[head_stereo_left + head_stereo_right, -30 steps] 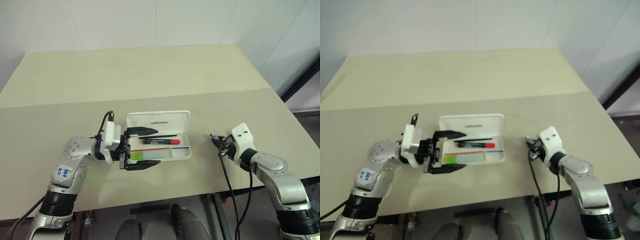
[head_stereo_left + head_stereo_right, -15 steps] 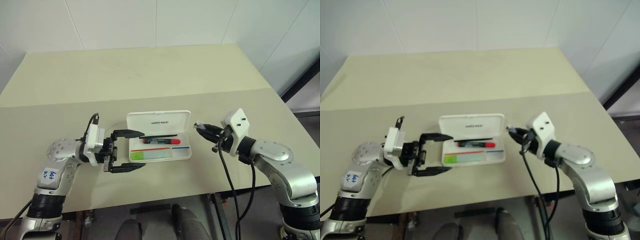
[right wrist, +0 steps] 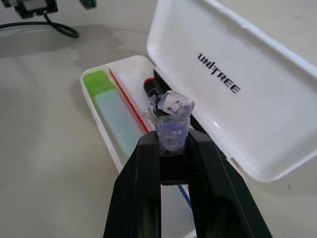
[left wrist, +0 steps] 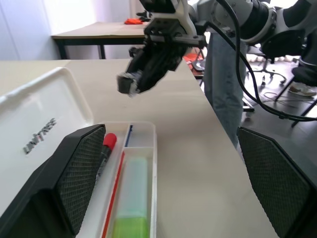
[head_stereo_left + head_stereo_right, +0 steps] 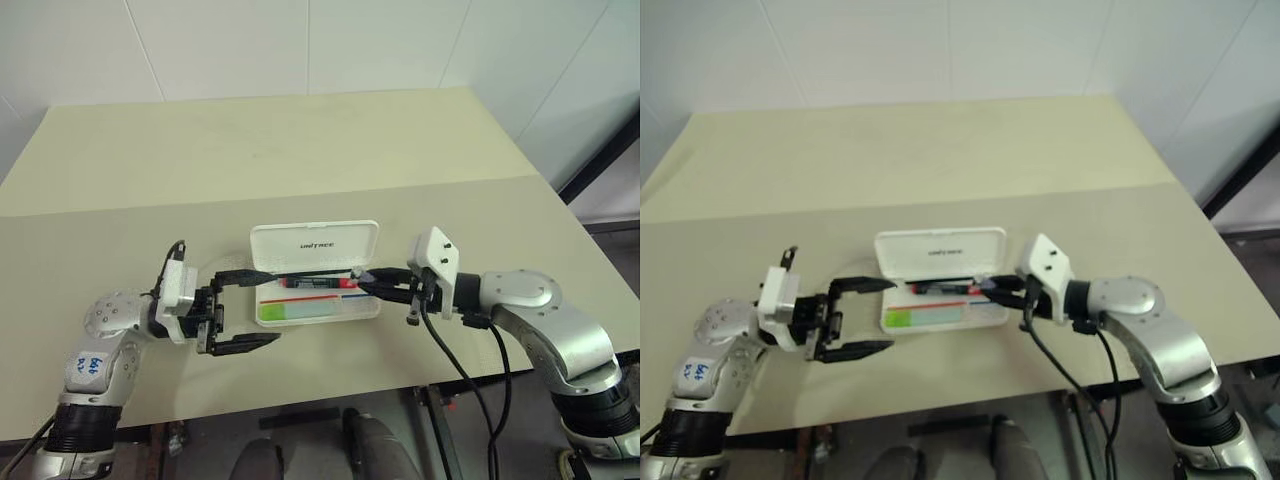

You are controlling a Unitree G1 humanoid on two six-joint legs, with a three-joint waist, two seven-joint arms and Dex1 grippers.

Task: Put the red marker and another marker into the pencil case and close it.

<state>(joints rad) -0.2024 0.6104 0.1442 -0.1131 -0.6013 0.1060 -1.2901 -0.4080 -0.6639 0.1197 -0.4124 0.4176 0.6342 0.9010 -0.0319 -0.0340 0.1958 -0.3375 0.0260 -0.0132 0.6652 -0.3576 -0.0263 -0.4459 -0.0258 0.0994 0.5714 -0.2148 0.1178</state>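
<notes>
With the red marker (image 5: 318, 283) and green highlighter (image 5: 290, 310) lying inside the open pencil case (image 5: 316, 270) mid-desk, putting down the small clear, purplish item comes next: right gripper (image 5: 368, 282), closed on it, must set it in the case; left gripper (image 5: 247, 309) waits spread.

On the beige table (image 5: 300, 150) the white hinged plastic pencil case (image 5: 316, 243) lies open, lid standing behind its tray, with the slim red-capped marker (image 5: 318, 283) in the rear compartment, the stubby green highlighter (image 5: 300, 311) in the front one, the left gripper (image 5: 243, 309) left of it and the right gripper (image 5: 366, 281) seemingly over its right end.
</notes>
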